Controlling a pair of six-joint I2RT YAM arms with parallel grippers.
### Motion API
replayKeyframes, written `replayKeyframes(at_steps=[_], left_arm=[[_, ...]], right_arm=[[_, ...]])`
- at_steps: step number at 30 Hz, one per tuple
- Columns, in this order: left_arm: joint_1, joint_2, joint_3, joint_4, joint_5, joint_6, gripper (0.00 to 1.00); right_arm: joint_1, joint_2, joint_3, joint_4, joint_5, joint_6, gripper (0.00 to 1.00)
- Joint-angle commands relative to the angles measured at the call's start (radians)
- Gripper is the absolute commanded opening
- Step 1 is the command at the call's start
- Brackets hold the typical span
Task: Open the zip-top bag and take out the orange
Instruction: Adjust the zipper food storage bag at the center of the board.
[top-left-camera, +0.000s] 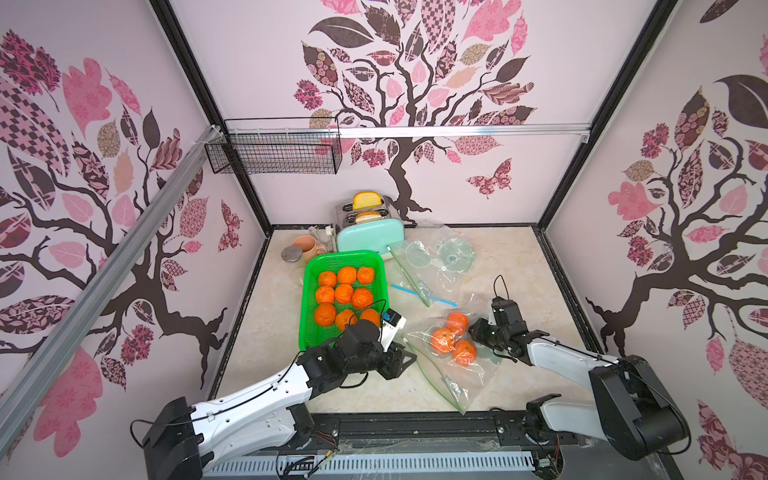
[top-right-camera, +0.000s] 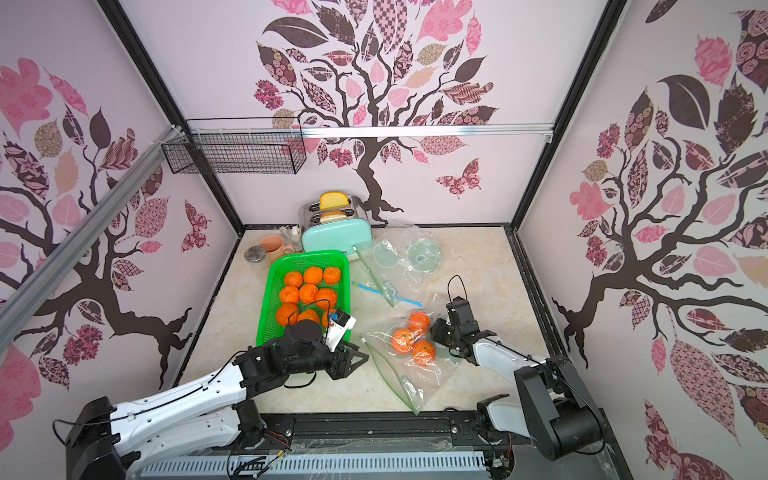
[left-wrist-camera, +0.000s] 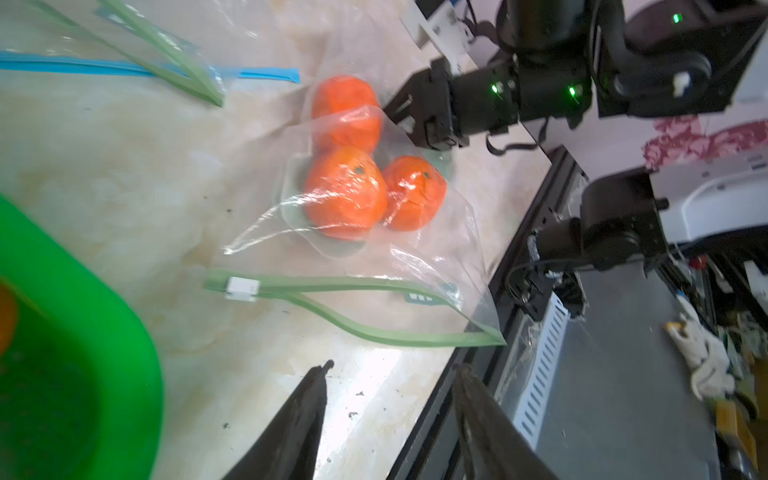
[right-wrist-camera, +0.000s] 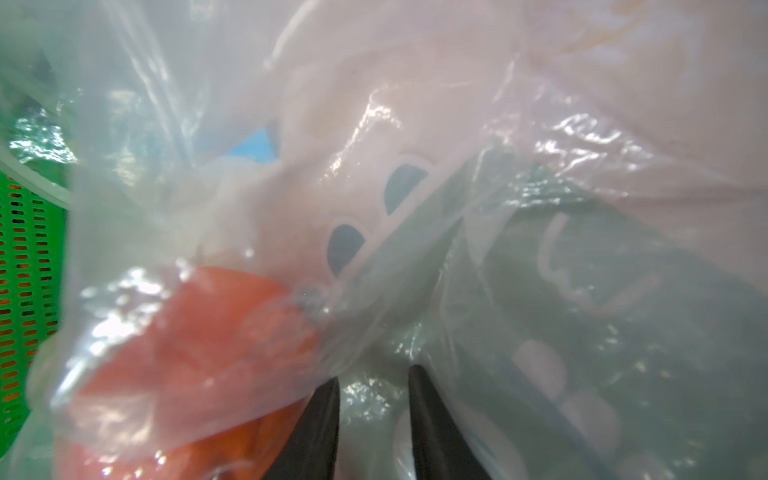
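Spread apart with nothing between them, the jaws of the left gripper (left-wrist-camera: 390, 374) hover over the pale marble-patterned tabletop (top-left-camera: 519, 374), just short of the mouth of the clear zip-top bag with a green zip strip (left-wrist-camera: 415, 257). The strip's two halves are parted along most of their length, and its small white slider (left-wrist-camera: 242, 288) sits at the end nearest the green perforated plastic basket (top-left-camera: 345, 259). On the bag's opposite, closed end, the right gripper (right-wrist-camera: 374, 386) has its jaws set at a narrow gap with crumpled film lying across them. Whether they actually pinch the plastic cannot be told, since the film veils the right wrist view. Three round oranges (top-left-camera: 442, 340) lie clustered inside the bag on the tabletop, close against the right gripper and well apart from the left gripper. In both top views the bag lies flat between the two arms, its mouth toward the left one. The basket beside the left arm holds more oranges. Behind it stands a mint-green toaster (top-left-camera: 370, 239), and further clear bags (top-left-camera: 432, 257) lie beside it.
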Motion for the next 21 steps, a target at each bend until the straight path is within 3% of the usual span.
replayKeyframes(at_steps=[1,7,12,21], left_arm=[[-0.049,0.034,0.004,0.018,0.018,0.035,0.47],[-0.183,0.161,0.028,0.027,0.001,0.063,0.39],[-0.214,0.25,0.021,0.075,0.005,0.046,0.27],[-0.226,0.411,0.061,0.224,-0.032,0.041,0.17]], right_arm=[[-0.003,-0.01,-0.02,-0.045,0.019,0.002,0.32],[-0.003,-0.014,-0.022,-0.043,0.02,0.004,0.33],[-0.003,-0.013,-0.022,-0.043,0.015,0.004,0.33],[-0.003,-0.002,-0.02,-0.043,0.011,0.003,0.33]])
